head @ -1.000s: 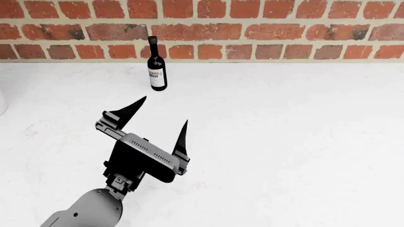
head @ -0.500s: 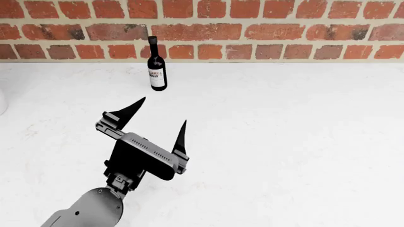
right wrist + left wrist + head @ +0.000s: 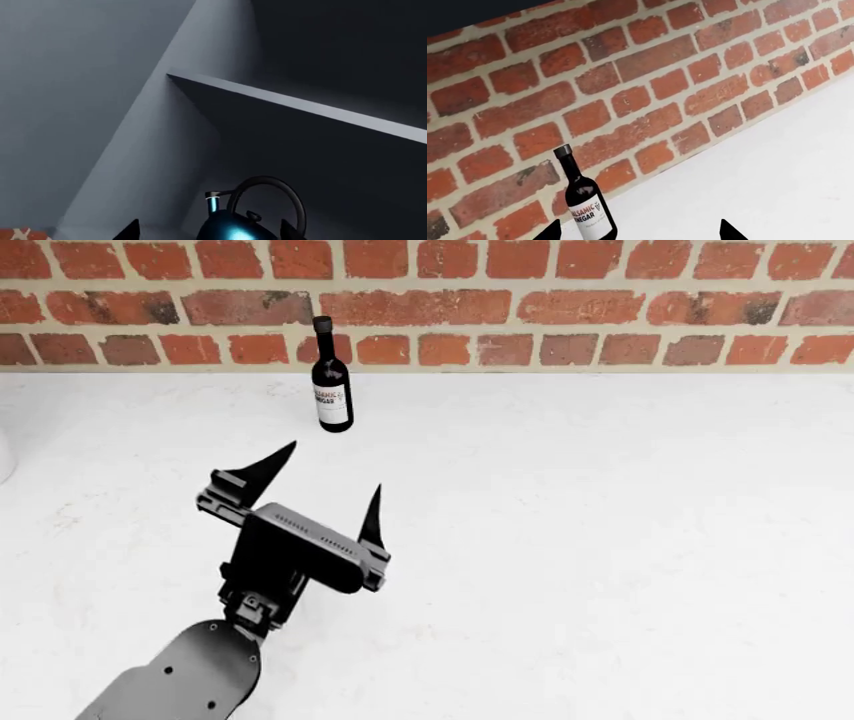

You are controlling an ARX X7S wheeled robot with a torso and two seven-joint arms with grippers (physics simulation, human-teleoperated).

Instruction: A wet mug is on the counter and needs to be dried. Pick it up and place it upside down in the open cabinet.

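Note:
The mug shows in no view. Over the white counter (image 3: 614, 540), my left gripper (image 3: 334, 468) hangs open and empty, its black fingertips pointing toward the brick wall and the bottle. In the left wrist view only the two tips of the left gripper (image 3: 639, 231) show, wide apart, with the counter (image 3: 774, 170) beyond them. My right gripper (image 3: 210, 231) is out of the head view. Its tips stand wide apart and hold nothing, facing a grey cabinet with a shelf (image 3: 300, 107).
A dark balsamic vinegar bottle (image 3: 331, 380) with a white label stands upright near the brick wall (image 3: 534, 300); the bottle (image 3: 587, 205) is also close ahead in the left wrist view. A shiny dark-blue kettle (image 3: 233, 227) sits inside the cabinet. A white object (image 3: 4, 455) pokes in at the counter's left edge.
My left gripper has shifted a little forward and left toward the bottle, still open. The bottle has not moved.

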